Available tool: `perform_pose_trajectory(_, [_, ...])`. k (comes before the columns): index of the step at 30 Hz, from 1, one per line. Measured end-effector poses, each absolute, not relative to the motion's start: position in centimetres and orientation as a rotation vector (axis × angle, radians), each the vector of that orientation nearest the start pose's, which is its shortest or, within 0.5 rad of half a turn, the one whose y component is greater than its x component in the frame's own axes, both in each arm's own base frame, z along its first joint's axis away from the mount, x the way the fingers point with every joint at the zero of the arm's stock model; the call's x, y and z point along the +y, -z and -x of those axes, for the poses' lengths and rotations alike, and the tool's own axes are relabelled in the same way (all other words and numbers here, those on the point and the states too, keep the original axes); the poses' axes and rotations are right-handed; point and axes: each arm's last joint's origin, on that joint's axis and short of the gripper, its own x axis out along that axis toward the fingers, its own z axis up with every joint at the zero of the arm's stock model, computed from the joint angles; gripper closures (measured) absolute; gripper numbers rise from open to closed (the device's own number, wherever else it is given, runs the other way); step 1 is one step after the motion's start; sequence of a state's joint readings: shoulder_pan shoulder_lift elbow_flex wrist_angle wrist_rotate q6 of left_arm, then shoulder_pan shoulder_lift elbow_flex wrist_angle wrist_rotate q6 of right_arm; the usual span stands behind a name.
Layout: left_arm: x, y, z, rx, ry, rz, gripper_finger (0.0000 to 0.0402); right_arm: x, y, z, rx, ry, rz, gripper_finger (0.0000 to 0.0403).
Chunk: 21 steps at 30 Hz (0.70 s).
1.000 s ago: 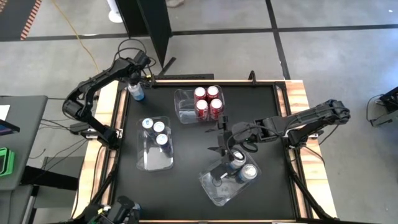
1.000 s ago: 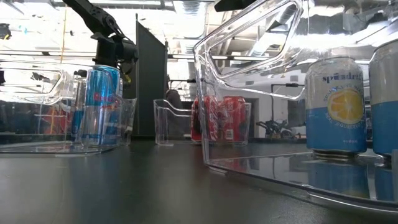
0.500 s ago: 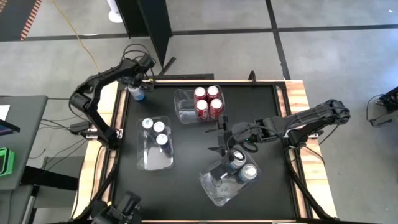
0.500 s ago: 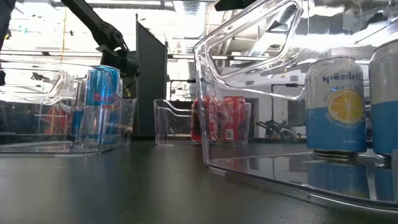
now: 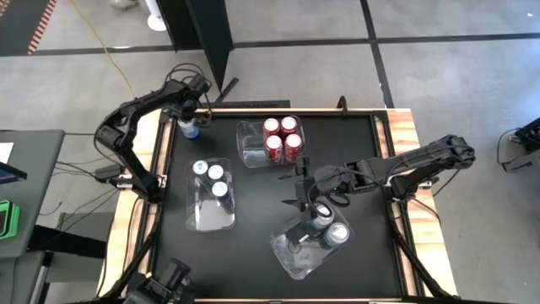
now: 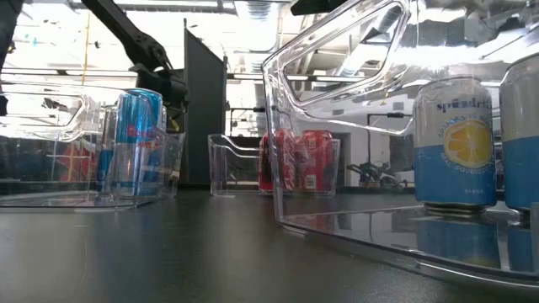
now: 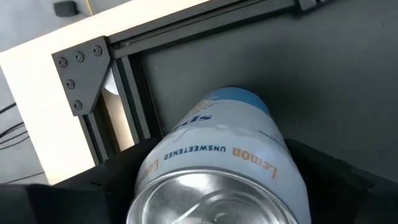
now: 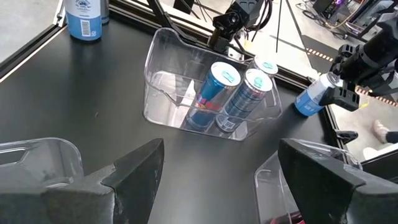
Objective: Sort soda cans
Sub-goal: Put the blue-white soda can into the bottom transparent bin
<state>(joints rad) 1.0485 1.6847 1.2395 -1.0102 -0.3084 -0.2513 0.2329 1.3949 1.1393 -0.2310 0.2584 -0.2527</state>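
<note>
At the far left corner of the bench (image 5: 253,245), the left gripper (image 5: 191,122) has its fingers around a light blue lemon can (image 7: 230,155), though whether they're actually squeezing it can't be told. Next over, a clear bin (image 5: 209,211) holds three dark blue cans (image 5: 211,177). Four red cans (image 5: 282,138) sit in the middle far bin (image 5: 249,143). The right gripper (image 5: 308,203) hangs with fingers spread over the mat between the red cans and the near bin (image 5: 291,257), which holds light blue cans (image 5: 336,234).

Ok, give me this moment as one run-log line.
left gripper: around light blue can at table's far left corner | right gripper: open, above mat between red cans and near bin | red cans: four in far bin
</note>
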Motion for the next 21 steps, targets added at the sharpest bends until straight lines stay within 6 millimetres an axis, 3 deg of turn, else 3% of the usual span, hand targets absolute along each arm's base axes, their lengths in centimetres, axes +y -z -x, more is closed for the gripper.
perform_pose_trajectory(21, [26.1,-22.0,-15.7,1.415,-1.229,0.659,0.0092,6.4,-31.5,-30.4,0.475,-0.034,0.365,0.0071])
